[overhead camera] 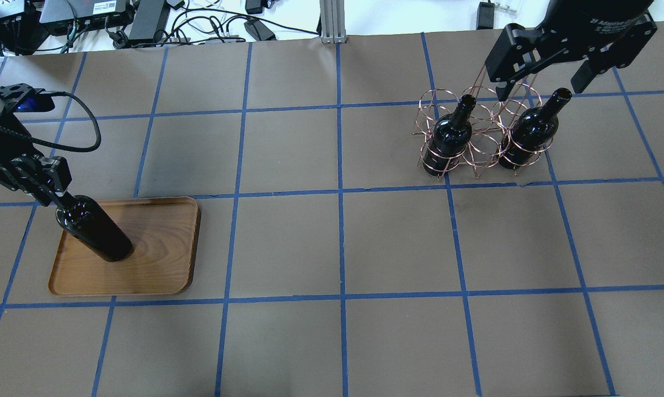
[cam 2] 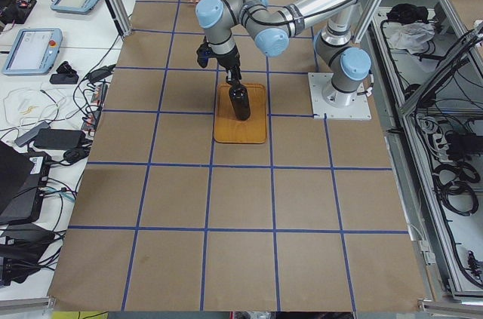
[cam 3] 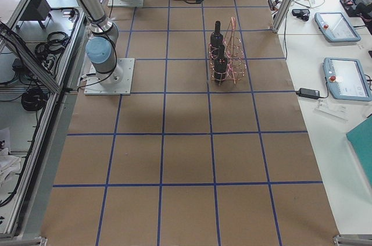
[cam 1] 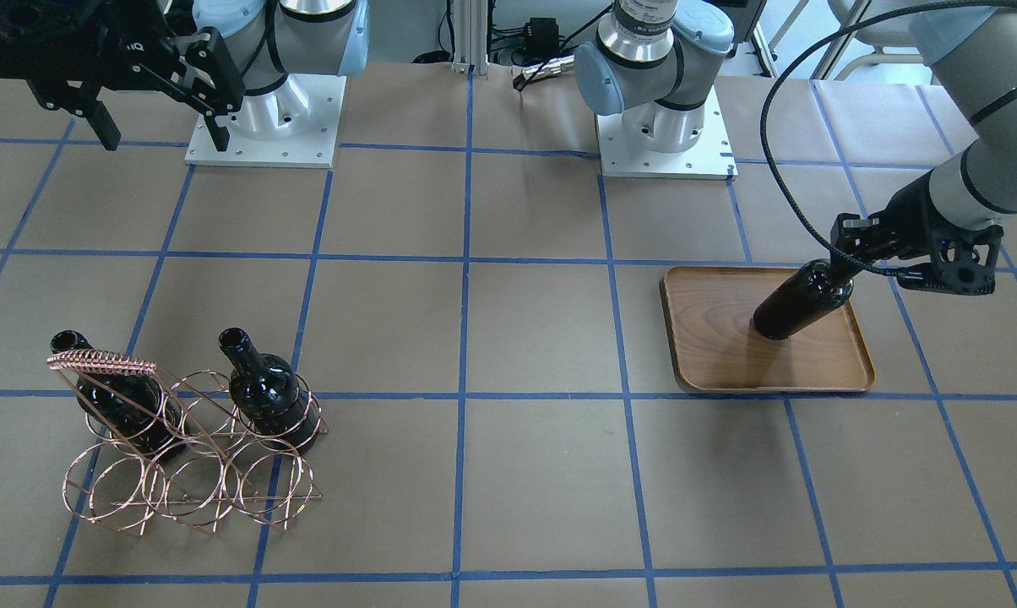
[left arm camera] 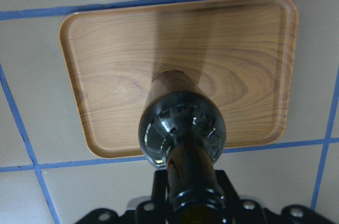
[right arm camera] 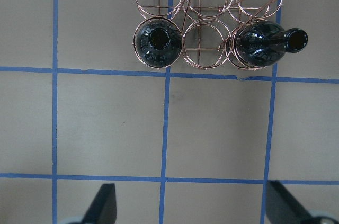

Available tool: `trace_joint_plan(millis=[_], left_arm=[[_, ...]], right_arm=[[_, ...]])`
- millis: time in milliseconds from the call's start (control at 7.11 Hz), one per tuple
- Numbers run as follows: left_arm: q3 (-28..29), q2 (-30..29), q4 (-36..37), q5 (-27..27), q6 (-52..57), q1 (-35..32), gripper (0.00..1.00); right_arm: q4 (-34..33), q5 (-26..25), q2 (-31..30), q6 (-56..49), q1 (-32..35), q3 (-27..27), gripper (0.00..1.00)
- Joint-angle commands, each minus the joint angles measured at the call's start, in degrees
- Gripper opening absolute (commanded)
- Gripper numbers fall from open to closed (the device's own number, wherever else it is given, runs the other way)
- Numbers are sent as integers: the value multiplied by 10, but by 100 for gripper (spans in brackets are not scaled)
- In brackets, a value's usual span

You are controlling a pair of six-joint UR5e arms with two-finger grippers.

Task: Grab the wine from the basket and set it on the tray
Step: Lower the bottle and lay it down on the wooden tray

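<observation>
Front view: left jaws opening around neck of wine, base on tray, 3 o'clock on tabletop. Overhead: right jaws released, spread wide, raised near basket at 2 o'clock, two other bottles inside. Left wrist: wine base near tray centre.

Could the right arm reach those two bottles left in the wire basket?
Probably yes: the right end effector hangs open and raised near the basket, and both bottles stand with necks clear, nothing over them.
</observation>
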Motion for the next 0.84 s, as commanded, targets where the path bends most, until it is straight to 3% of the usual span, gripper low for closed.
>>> trace_joint_plan(millis=[0, 141, 281, 422, 563, 704], left_arm=[[0, 8, -1, 0, 0, 0, 57], [0, 9, -2, 0, 0, -2, 64], [3, 15, -7, 0, 0, -4, 78], [7, 27, -25, -1, -4, -6, 100], [16, 45, -42, -1, -12, -8, 100], [25, 60, -42, -37, -17, -20, 100]], right_arm=[[-2, 2, 0, 4, 0, 0, 100], [-1, 2, 0, 5, 1, 0, 100], [-1, 3, 0, 7, 0, 0, 100], [-2, 2, 1, 7, 0, 0, 100], [-2, 2, 0, 6, 0, 0, 100], [-2, 2, 0, 7, 0, 0, 100]])
